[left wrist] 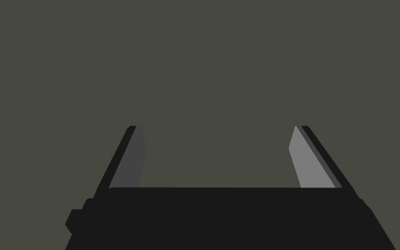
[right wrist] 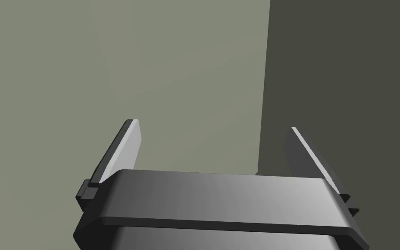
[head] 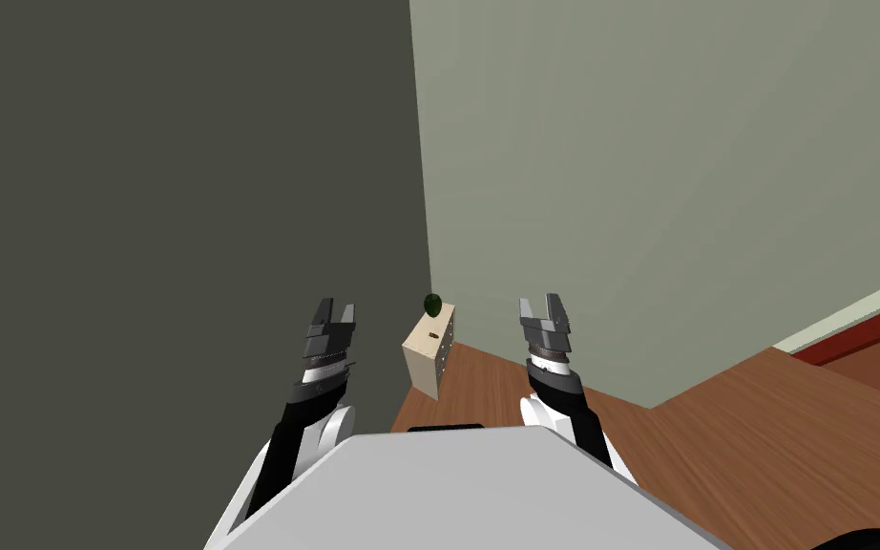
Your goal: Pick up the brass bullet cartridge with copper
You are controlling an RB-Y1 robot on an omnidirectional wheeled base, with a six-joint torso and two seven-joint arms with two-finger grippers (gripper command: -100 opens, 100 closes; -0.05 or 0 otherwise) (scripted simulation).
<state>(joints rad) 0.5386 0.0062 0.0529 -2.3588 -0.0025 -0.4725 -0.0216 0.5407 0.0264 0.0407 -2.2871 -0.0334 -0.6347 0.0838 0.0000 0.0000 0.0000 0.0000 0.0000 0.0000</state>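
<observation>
Left gripper (head: pixel 335 311): open, its two fingers (left wrist: pixel 130 158) stand wide apart with only air between them; it holds nothing and touches nothing
Left gripper place: raised in front of the dark grey wall (head: pixel 171 191), on the left of the cabinet in the head view
Right gripper (head: pixel 542 306): open too, its fingers (right wrist: pixel 125 147) wide apart, empty, touching nothing
Right gripper place: raised and pointed at the corner where the dark grey wall meets the pale green-grey wall (head: pixel 667 172)
Cartridge (head: pixel 433 337): a tiny brownish piece lying on the top of the cabinet, too small to tell its parts or any marking
Cabinet (head: pixel 422 368): small and beige, it stands on the floor in the corner of the two walls, between the two grippers in the head view
Green thing (head: pixel 433 305): dark green and round, on the back part of the cabinet top, near the cartridge but apart from it
Floor (head: pixel 763 430): brown wood
Grippers and cartridge: both grippers are well apart from the cabinet and the cartridge
</observation>
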